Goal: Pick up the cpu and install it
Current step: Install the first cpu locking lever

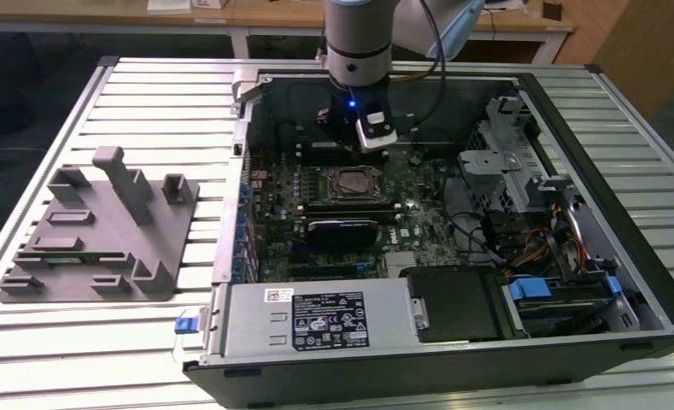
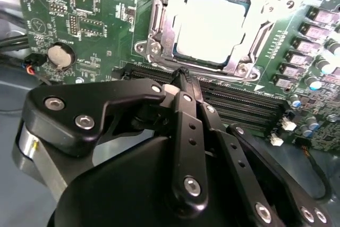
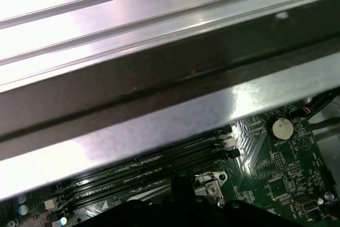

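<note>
The cpu (image 2: 212,27), a pale silver square with a thin green edge, lies flat inside the metal frame of the motherboard socket (image 2: 159,30). In the exterior view the socket (image 1: 352,184) sits mid-board in the open computer case. My gripper (image 2: 183,75) hangs a little above the black memory slots (image 2: 239,102) beside the socket, apart from the cpu. Its black fingers (image 2: 186,110) are pressed together at the tips and are shut, with nothing between them. The exterior view shows the gripper (image 1: 373,141) just behind the socket, under the arm's wrist.
The case wall (image 3: 159,78) rises close behind the gripper. A coin battery (image 2: 59,55), drive cages (image 1: 507,171), cables (image 1: 542,248) and the power supply (image 1: 313,320) crowd the case. A grey fixture block (image 1: 97,231) stands on the slatted table at the exterior view's left.
</note>
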Available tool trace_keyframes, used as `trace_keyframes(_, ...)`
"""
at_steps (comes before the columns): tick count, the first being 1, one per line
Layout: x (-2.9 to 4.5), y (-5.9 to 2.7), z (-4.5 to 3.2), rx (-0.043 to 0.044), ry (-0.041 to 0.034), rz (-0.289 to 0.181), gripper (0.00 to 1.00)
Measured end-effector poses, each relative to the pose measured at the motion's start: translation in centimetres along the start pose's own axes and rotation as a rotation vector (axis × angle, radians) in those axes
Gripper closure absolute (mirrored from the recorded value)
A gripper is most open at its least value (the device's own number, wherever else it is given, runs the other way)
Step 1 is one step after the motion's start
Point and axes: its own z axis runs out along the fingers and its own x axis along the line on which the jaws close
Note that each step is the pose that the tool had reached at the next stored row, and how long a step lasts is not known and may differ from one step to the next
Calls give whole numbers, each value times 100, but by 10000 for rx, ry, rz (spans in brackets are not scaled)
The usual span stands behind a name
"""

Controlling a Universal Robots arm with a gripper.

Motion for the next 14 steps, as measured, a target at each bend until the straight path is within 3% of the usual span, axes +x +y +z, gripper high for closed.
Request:
trace_keyframes(2, -8, -4, 1, 25, 72, 10, 89)
trace_keyframes(9, -29, -52, -2, 61, 153, 20, 89)
trace_keyframes(14, -72, -134, -9, 107, 246, 30, 89)
